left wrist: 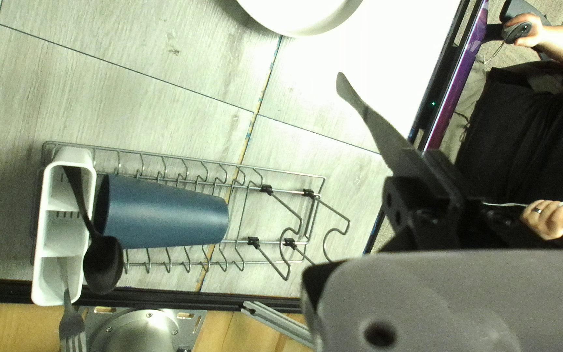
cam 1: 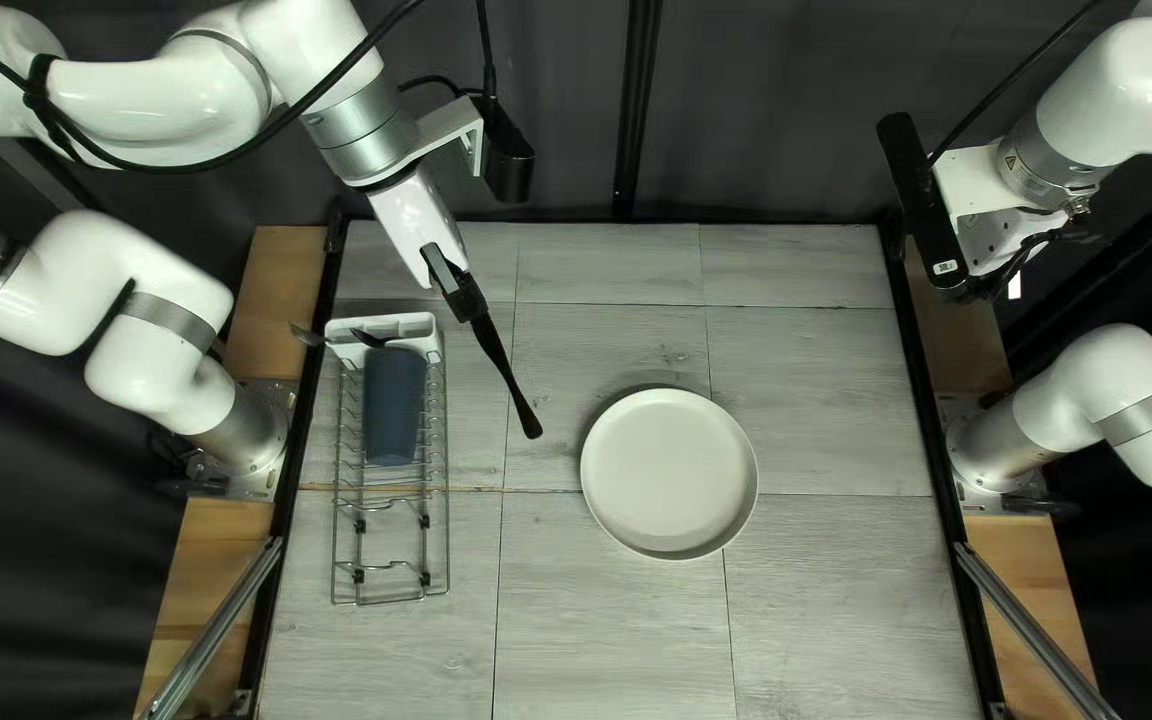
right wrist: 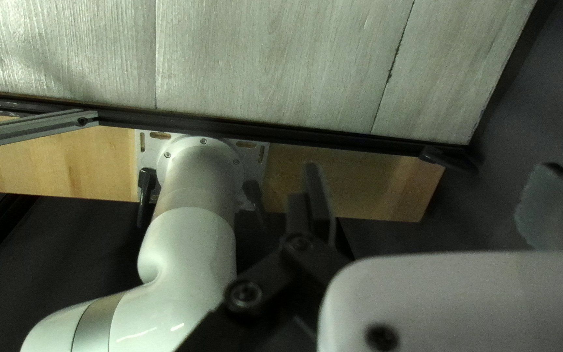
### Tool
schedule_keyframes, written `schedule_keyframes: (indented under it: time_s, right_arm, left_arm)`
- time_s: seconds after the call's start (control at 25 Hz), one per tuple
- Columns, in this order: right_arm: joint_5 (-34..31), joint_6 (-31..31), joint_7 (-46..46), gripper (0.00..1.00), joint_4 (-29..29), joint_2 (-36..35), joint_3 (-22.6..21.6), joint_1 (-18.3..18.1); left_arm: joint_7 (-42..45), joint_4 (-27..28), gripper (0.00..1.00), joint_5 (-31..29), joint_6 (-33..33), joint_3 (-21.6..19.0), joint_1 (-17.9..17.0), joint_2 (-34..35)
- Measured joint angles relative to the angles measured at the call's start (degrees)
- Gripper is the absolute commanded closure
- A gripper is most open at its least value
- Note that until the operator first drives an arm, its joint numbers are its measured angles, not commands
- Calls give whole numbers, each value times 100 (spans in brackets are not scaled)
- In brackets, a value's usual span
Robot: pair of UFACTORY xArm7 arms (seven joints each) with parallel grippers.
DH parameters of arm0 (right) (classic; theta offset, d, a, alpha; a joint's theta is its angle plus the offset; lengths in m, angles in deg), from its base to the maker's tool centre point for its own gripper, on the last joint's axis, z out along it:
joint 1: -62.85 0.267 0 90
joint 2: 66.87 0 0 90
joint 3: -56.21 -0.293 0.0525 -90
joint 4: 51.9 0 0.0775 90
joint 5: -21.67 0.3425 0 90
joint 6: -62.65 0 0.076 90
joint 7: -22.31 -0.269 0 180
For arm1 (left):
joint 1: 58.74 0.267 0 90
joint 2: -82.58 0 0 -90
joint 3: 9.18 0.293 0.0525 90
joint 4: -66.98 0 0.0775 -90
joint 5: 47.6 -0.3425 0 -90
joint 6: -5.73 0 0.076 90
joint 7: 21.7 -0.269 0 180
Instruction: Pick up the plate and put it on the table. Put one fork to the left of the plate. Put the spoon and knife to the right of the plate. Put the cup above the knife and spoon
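Observation:
My left gripper (cam 1: 459, 287) is over the table right of the rack, shut on the knife (cam 1: 510, 384); the dark blade slants down. In the left wrist view, the knife (left wrist: 374, 124) juts ahead from my left gripper (left wrist: 428, 160). The plate (cam 1: 670, 474) lies on the table. A blue cup (cam 1: 394, 407) rests in the dish rack. Spoon (left wrist: 103, 261) and fork (left wrist: 72, 326) stick out of the white caddy (left wrist: 89, 195). My right gripper (cam 1: 996, 234) hangs past the table's right edge, fingers hidden there; in its wrist view, my right gripper (right wrist: 425, 189) is open and empty.
The wire rack (cam 1: 391, 587) stands along the table's left side, bearing caddy and cup. Black rails (cam 1: 926, 400) edge the table, with wooden boards (cam 1: 1023, 574) outside them. A person's hands (left wrist: 548, 218) show beyond the table's near edge.

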Motion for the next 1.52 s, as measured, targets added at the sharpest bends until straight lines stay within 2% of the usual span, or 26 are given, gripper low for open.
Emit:
schedule_keyframes:
  time_s: [0.28,0.52,0.64,1.52]
  right_arm:
    - [0,0,0,0,0,0,0,0]
    - [0,0,0,0,0,0,0,0]
    - [0,0,0,0,0,0,0,0]
    - [-15,-44,-26,0,-27,-18,-38,-5]
  left_arm:
    - [480,-1340,100,557,-1939,-127,282,640]
    - [1056,-2571,100,1056,-4079,-585,393,1018]
    - [1319,-2952,100,1285,-4704,-806,379,1066]
    - [1357,-3005,100,1320,-4789,-838,376,1074]
